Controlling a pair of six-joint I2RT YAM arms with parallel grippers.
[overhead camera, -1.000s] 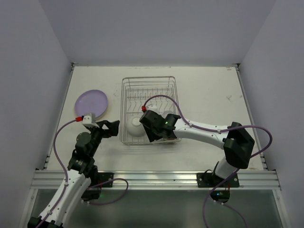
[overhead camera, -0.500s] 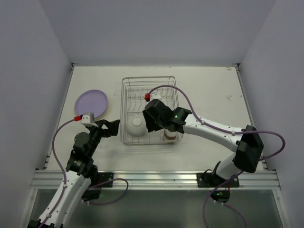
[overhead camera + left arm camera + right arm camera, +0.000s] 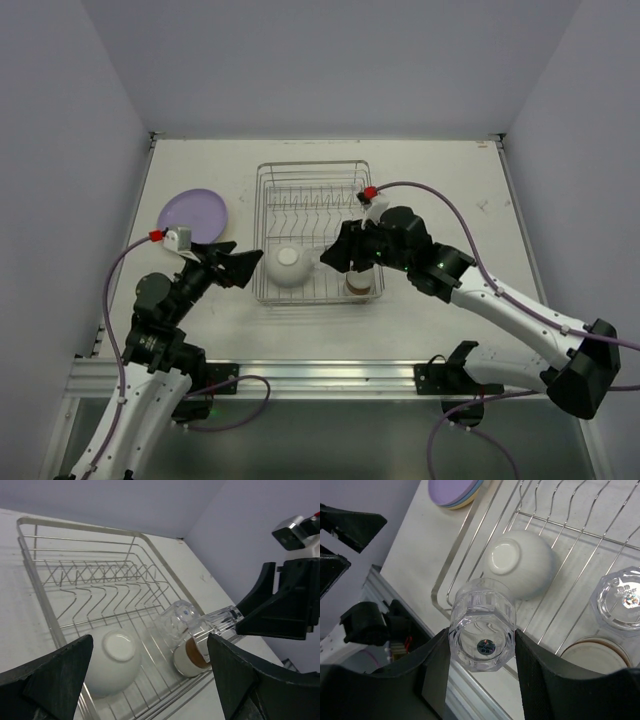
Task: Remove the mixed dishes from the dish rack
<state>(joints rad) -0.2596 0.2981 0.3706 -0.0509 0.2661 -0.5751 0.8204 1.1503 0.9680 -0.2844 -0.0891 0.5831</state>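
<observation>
- The step in hand is judged to be the carrying of a glass (image 3: 481, 630) out of the rack (image 3: 312, 168) to a spot on the table.
- The glass is clamped between the two fingers of the right gripper (image 3: 330, 258). The jaws are closed about as far as the glass's width allows.
- In the left wrist view the glass is seen to jut out past the fingertips, tilted and not upright. Which end is gripped cannot be told.
- The glass is held clear of the wires, above the near part of the rack. Nothing else is touched by it.
- Ahead of the hand, a bowl (image 3: 520, 562) lies mouth down in the rack. Beside it, toward the right finger, a second glass (image 3: 620, 597) and a cup (image 3: 594, 652) are seen.
- The grip should be kept firm, since smooth glass held near one end is likely to slip or swing.
- The hand should be raised over the rim before it is moved sideways, so that no wire is caught.
- The glass should be turned upright before it is lowered, and released only once its base is borne by the table.
- The left gripper (image 3: 250, 268) is spread wide and nothing is held in it. It hangs just outside the rack, with the bowl straight ahead of its fingers.
- Room should be left between the two hands, which are near each other across the bowl.
- The plates (image 3: 192, 215) are stacked on the table beyond the left hand, well apart from the right one.
</observation>
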